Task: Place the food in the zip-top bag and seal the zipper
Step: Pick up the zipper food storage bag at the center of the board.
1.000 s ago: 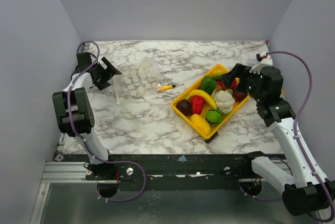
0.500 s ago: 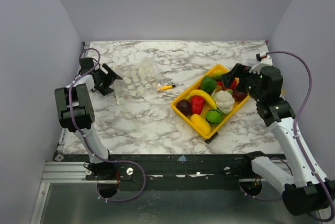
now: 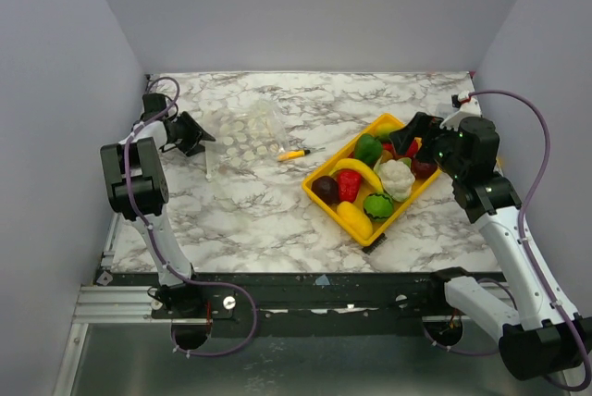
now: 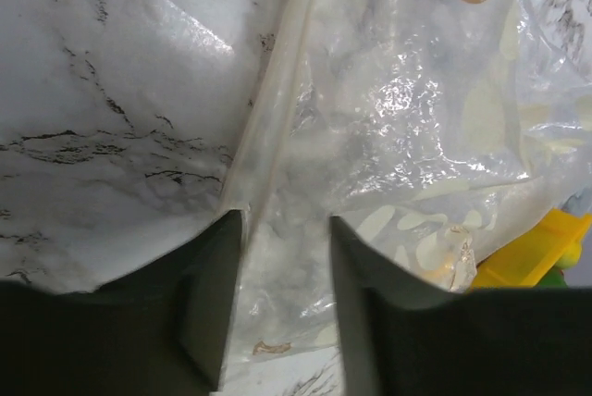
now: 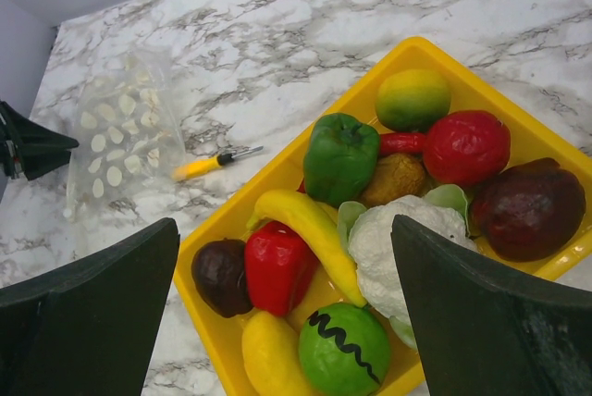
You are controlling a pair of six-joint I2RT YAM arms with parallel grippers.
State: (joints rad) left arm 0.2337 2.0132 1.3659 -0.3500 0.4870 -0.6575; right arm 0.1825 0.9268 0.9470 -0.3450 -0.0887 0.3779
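The zip-top bag (image 3: 245, 140) lies flat on the marble at the left, clear with pale dots. My left gripper (image 3: 202, 139) is at its left edge. In the left wrist view the bag's (image 4: 407, 128) plastic and the pale zipper (image 4: 277, 81) strip run between the fingers (image 4: 211, 303), which stand partly apart with a gap. The food sits in a yellow tray (image 5: 277, 167): banana (image 5: 310, 229), green pepper (image 5: 338, 155), cauliflower (image 5: 393, 239), red pepper (image 5: 273, 266), dark purple pieces. My right gripper (image 3: 409, 137) hovers wide open above the tray, holding nothing.
A small yellow stick with a dark tip (image 3: 294, 154) lies on the marble between bag and tray. Grey walls close in the table on the left, back and right. The left arm's elbow (image 3: 129, 179) stands near the left wall.
My left gripper's jaws have narrowed around the bag's edge, and the left arm has lowered toward the table. The right arm and the food have not moved.
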